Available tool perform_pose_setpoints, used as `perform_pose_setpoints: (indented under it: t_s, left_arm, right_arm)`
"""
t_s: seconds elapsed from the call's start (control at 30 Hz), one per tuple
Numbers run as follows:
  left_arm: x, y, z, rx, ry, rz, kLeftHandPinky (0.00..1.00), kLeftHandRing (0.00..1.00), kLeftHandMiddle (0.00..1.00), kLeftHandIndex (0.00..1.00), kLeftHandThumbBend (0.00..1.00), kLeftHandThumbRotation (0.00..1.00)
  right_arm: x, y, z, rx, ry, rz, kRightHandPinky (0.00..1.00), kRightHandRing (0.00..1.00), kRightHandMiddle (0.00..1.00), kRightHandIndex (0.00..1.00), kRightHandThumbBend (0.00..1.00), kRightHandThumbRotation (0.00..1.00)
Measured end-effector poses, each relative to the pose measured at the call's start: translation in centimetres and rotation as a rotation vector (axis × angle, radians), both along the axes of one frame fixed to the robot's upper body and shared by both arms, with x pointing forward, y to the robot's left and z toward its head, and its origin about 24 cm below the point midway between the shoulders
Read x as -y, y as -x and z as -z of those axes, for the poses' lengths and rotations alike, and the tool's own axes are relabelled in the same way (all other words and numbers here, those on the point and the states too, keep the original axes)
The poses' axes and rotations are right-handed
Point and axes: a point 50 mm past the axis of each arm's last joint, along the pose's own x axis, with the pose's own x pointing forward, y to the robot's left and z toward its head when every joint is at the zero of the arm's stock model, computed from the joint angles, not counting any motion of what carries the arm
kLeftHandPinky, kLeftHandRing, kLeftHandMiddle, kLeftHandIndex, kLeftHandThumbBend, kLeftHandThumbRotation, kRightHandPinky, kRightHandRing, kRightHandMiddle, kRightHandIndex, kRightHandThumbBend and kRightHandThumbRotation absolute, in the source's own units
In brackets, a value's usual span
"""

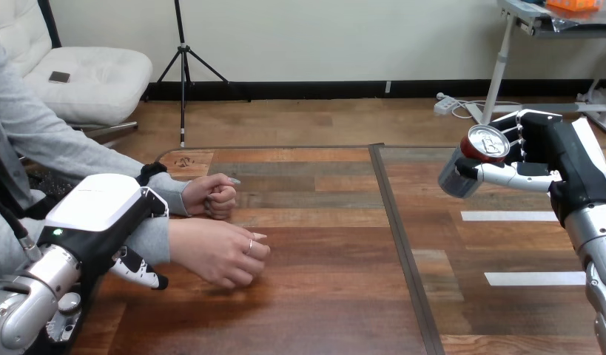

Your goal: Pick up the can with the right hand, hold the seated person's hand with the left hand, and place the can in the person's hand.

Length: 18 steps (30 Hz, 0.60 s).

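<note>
- The right robot hand [542, 148] was closed round the can [473, 159], with the thumb across the front of its wall. It held the can in the air above the right part of the table [322, 296], well apart from the person.
- The left robot hand [100, 211] lay over the wrist of the person's nearer hand [220, 253]. Whether it gripped that wrist could not be determined.
- The nearer hand rested on the table, back upward and curled. The person's farther hand [214, 196] was a fist just beyond it.
- Recommended procedure: secure the wrist and have the palm turned up and open before carrying the can across. Release the can only once the palm supports it.
- The can was tilted, with its silver lid and pull tab toward the camera. It had a red band under the rim and a grey body.
</note>
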Motion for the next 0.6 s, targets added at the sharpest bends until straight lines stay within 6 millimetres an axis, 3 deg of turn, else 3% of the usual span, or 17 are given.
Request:
perform_pose_setpoints:
  t_s: [0.6]
  left_arm:
    - [0.02,0.01,0.02,0.0,0.005,-0.001,0.17,0.22,0.27,0.28,0.89,0.0]
  right_arm:
    - [-0.15,-0.02,0.07,-0.004,-0.007,-0.011,0.33,0.37,0.43,0.45,0.69,0.0]
